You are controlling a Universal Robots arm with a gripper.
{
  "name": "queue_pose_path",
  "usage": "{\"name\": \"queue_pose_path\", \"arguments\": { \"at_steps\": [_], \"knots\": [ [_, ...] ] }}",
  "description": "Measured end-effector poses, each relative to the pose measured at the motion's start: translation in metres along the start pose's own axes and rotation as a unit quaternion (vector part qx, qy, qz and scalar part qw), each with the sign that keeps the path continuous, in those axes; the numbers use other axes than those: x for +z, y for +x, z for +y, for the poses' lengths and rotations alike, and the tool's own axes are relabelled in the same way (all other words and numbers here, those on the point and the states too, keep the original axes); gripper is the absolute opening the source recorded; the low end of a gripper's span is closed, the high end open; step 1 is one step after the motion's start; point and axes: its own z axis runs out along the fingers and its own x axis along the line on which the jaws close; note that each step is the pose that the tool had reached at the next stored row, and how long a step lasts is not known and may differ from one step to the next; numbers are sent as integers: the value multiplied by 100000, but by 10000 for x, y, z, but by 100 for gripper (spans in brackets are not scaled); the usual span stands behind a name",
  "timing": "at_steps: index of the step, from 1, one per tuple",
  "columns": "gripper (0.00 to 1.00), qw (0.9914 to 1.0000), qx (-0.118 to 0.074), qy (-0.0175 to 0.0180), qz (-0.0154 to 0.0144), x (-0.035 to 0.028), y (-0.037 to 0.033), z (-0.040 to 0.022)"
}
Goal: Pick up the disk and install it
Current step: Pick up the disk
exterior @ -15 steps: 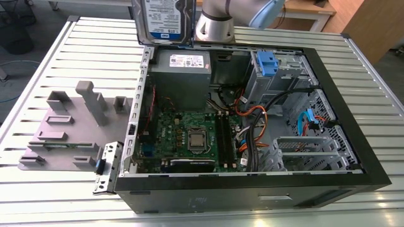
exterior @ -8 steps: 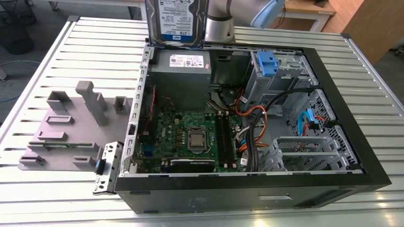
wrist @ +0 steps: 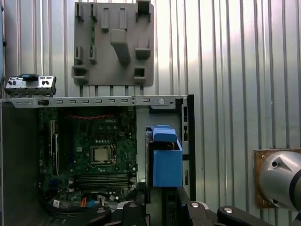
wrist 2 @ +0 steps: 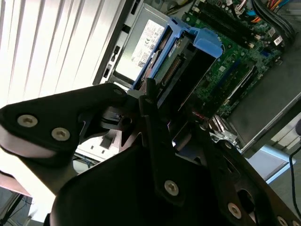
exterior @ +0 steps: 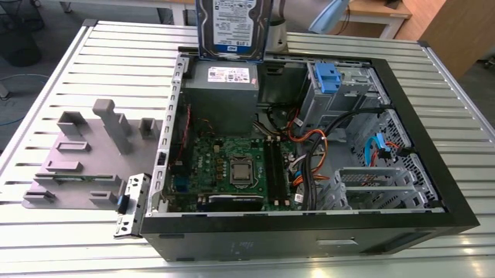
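The disk (exterior: pixel 232 26) hangs upright above the far rim of the open computer case, its white-and-blue label facing the exterior camera. In the second wrist view the silver disk (wrist 2: pixel 141 42) with its blue carrier bracket sits between the black fingers (wrist 2: pixel 149 96) of my gripper (wrist 2: pixel 174 110), which is shut on it. In the first wrist view the disk (wrist: pixel 164 162) shows edge-on as a blue block above my gripper (wrist: pixel 162 207), over the case's side wall.
The open computer case (exterior: pixel 437 127) lies on a slatted metal table (exterior: pixel 116 63). Inside are a motherboard (exterior: pixel 232 168), a grey power supply box (exterior: pixel 224 87) and a blue-handled drive cage (exterior: pixel 328 78). A grey fixture plate (exterior: pixel 77 168) lies at the exterior view's left.
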Motion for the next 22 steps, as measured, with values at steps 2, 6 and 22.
{"name": "queue_pose_path", "arguments": {
  "at_steps": [2,6,22],
  "knots": [
    [35,100000,-1,-37,3,9,-6,-64],
    [35,100000,1,-108,5,28,-17,-187],
    [35,100000,8,-306,12,99,-61,-583]
  ]
}}
